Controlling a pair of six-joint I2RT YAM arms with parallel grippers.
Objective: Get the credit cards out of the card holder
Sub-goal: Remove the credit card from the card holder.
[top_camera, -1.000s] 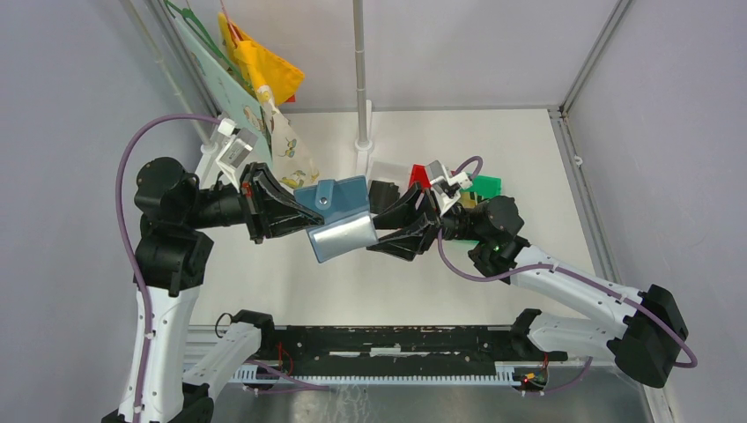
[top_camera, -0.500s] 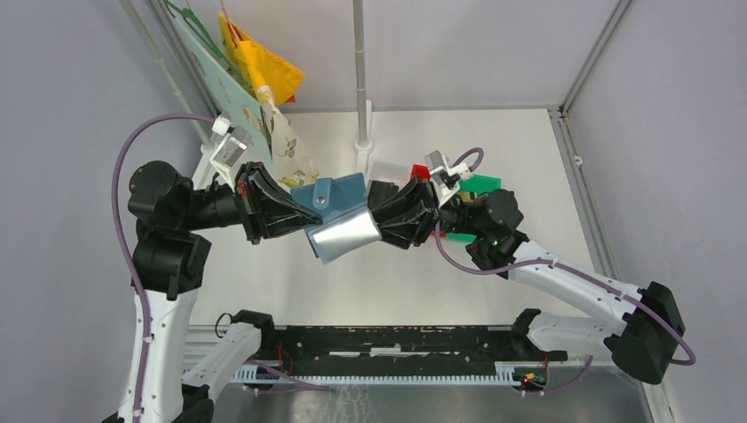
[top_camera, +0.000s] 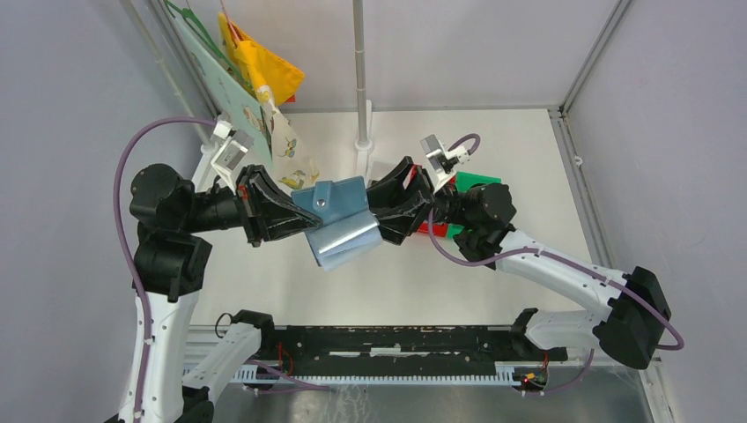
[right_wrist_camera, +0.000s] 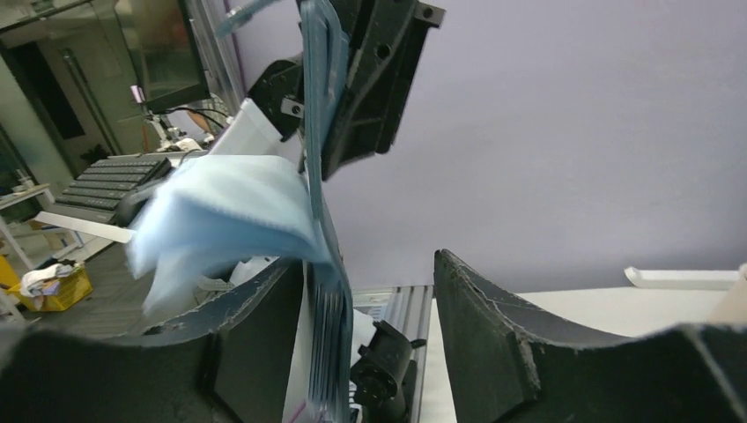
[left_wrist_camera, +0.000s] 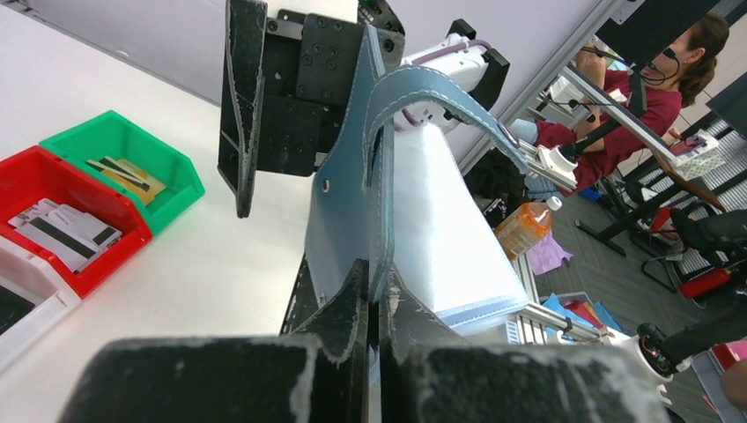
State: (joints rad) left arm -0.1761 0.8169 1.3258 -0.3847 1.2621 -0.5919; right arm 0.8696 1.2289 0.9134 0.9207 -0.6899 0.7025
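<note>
Left gripper: jaws pinched fully together on the left edge of the small teal-blue folding card holder, with the teal flap clamped between the fingers. The holder hangs in the air above the middle of the white surface. It is open, and its shiny silvery-clear pockets sag toward the near edge.

Right gripper: jaws spread wide, one finger on either side of the holder's right end. Contact cannot be judged (in the right wrist view the holder sits close to one finger and well off the other).

Toward the right edge of the surface, a red plastic bin and a green plastic bin stand side by side. Light grey credit cards with dark stripes lie in the red bin. A gold-toned card lies in the green bin.
</note>
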